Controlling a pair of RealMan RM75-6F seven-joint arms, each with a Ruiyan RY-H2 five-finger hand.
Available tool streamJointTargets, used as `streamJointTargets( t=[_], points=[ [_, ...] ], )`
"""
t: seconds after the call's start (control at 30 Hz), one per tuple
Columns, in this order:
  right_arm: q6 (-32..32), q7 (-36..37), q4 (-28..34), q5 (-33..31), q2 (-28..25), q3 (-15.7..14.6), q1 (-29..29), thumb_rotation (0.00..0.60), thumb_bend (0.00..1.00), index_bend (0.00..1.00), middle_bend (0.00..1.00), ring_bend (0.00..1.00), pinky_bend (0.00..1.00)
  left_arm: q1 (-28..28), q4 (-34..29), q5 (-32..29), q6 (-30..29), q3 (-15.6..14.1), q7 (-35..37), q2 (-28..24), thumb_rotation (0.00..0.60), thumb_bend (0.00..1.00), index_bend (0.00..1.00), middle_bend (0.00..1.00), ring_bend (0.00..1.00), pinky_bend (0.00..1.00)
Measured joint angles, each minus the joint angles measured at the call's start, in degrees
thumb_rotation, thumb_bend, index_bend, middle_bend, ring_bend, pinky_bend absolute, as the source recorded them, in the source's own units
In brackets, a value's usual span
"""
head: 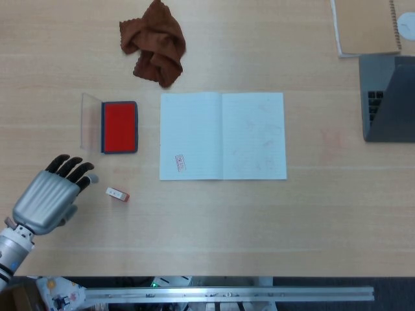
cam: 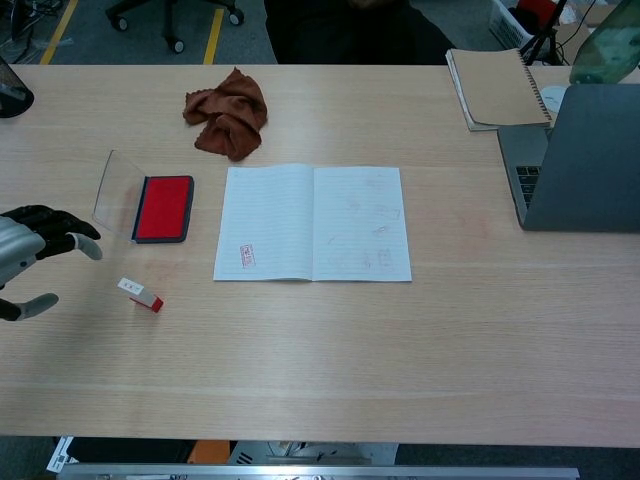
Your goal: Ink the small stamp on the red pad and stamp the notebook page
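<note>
Head view showed my left hand (head: 48, 194) open and empty, fingers loosely spread. The small stamp (head: 117, 194) lay on its side just to my right, near my fingertips but not touching, long axis across my reach. The red pad (head: 119, 127) sat ahead and right of me, the notebook (head: 222, 135) farther right. My right hand was out of sight; the stamp's face was too small to read.
</note>
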State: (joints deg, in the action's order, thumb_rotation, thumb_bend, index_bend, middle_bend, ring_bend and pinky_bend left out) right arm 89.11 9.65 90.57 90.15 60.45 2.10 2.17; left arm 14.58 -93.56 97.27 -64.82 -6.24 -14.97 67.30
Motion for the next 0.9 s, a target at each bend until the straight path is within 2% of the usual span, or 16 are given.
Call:
streamJointTargets(
  t=[0.13, 0.3, 0.53, 0.63, 0.73, 0.9],
  points=[
    [-0.1, 0.08, -0.13, 0.0, -0.07, 0.03, 0.01, 0.6, 0.35, 0.51, 0.46, 0.28, 0.35, 0.36, 0.01, -1.64, 0.88, 0.28, -1.7, 0.72, 0.6, 0.29, 0.27, 0.31, 0.23, 0.19],
    [-0.28, 0.0, -0.17, -0.08, -0.15, 0.04, 0.01, 0.6, 0.35, 0.51, 0.46, 0.28, 0.35, 0.46, -0.06, -1.67, -0.34, 0.52, -2.49, 1.11, 0.6, 0.29, 0.25, 0.46, 0.37, 0.42],
    [-0.66, -0.38, 0.03, 0.08, -0.22, -0.01, 0.18, 0.6, 0.35, 0.51, 0.46, 0.28, 0.35, 0.85, 1.02, 0.29, -1.84, -0.08, -1.3, 1.1, 0.6, 0.29, 0.27, 0.78, 0.78, 0.82],
    [-0.9, -0.47, 0.13, 0.09, -0.29, -0.06, 0.24, 0.6, 0.35, 0.51, 0.46, 0.28, 0.35, 1.15, 1.95, 0.96, -2.02, -0.4, -1.09, 1.64, 0.6, 0.29, 0.28, 0.87, 0.89, 0.94],
    [-0.95, -0.42, 0.13, 0.06, -0.39, -0.08, 0.24, 0.6, 0.35, 0.51, 0.46, 0.28, 0.35, 1.46, 2.26, 1.07, -1.98, -0.41, -1.57, 2.1, 0.6, 0.28, 0.29, 0.92, 0.95, 0.99],
    [-1.1, -0.12, -0.17, -0.19, -0.44, -0.15, 0.1, 0.6, 0.35, 0.51, 0.46, 0.28, 0.35, 2.18, 2.0, 0.54, -0.94, -0.2, -3.41, 2.53, 0.6, 0.26, 0.31, 0.94, 0.98, 1.0]
  ],
)
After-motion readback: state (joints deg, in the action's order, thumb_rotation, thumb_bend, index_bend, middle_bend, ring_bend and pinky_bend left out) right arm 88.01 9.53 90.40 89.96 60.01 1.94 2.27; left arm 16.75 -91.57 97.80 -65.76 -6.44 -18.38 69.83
